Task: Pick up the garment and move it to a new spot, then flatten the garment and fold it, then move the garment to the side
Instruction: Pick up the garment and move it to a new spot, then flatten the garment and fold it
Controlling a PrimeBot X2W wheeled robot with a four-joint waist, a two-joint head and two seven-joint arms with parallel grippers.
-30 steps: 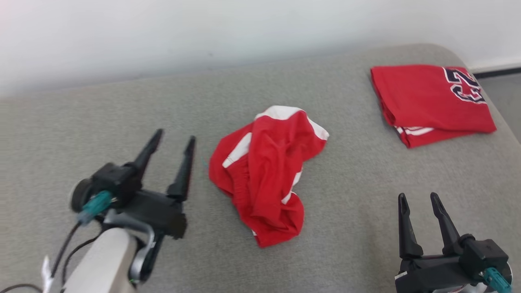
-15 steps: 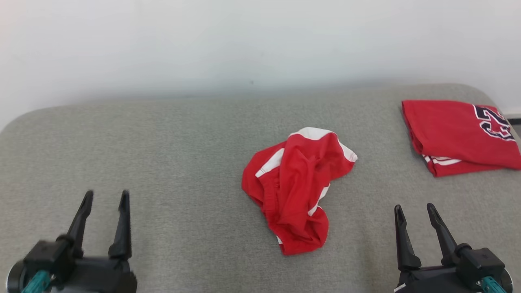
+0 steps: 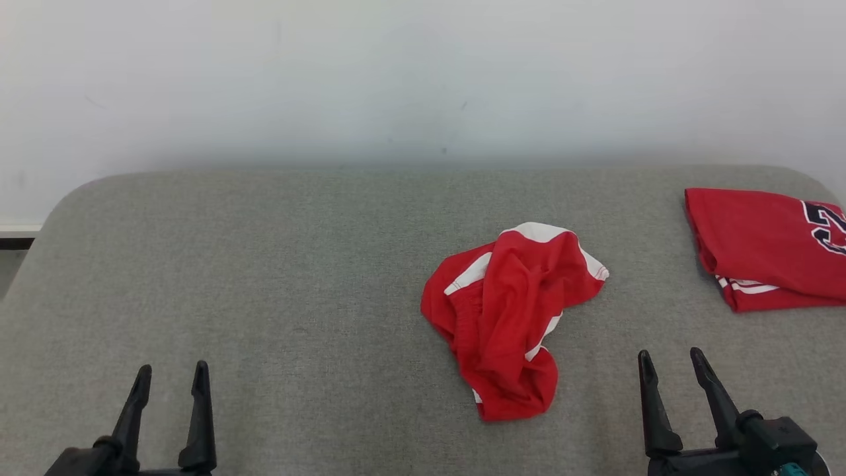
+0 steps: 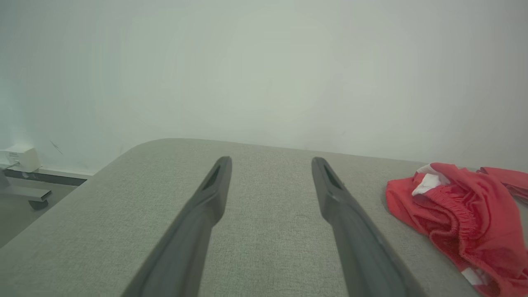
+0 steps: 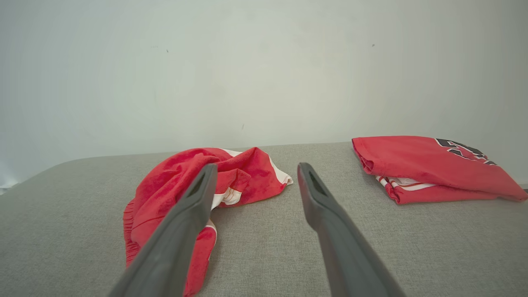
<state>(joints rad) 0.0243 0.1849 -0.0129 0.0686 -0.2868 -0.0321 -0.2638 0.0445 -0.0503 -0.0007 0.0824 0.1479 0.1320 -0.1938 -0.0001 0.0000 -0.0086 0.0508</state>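
A crumpled red garment (image 3: pixel 512 317) with white stripes lies bunched on the grey padded table (image 3: pixel 277 264), right of centre. The left wrist view shows the garment (image 4: pixel 462 218) at the right edge, and the right wrist view has the garment (image 5: pixel 198 177) partly behind the left finger. My left gripper (image 3: pixel 170 371) stands open at the lower left, far from the cloth, with nothing between its fingers. My right gripper (image 3: pixel 669 357) is open at the lower right, a short way right of the garment's near end, also holding nothing.
A folded red jersey (image 3: pixel 767 248) with dark numerals lies at the table's far right, and the right wrist view shows the jersey (image 5: pixel 429 167) too. A pale wall (image 3: pixel 396 79) runs behind the table. The table's left corner is rounded, with floor (image 4: pixel 24 206) beyond it.
The head camera has tilted and turned, so the scene sits lower and further right. My left gripper has drawn back from beside the garment to the lower left. The garment lies unmoved.
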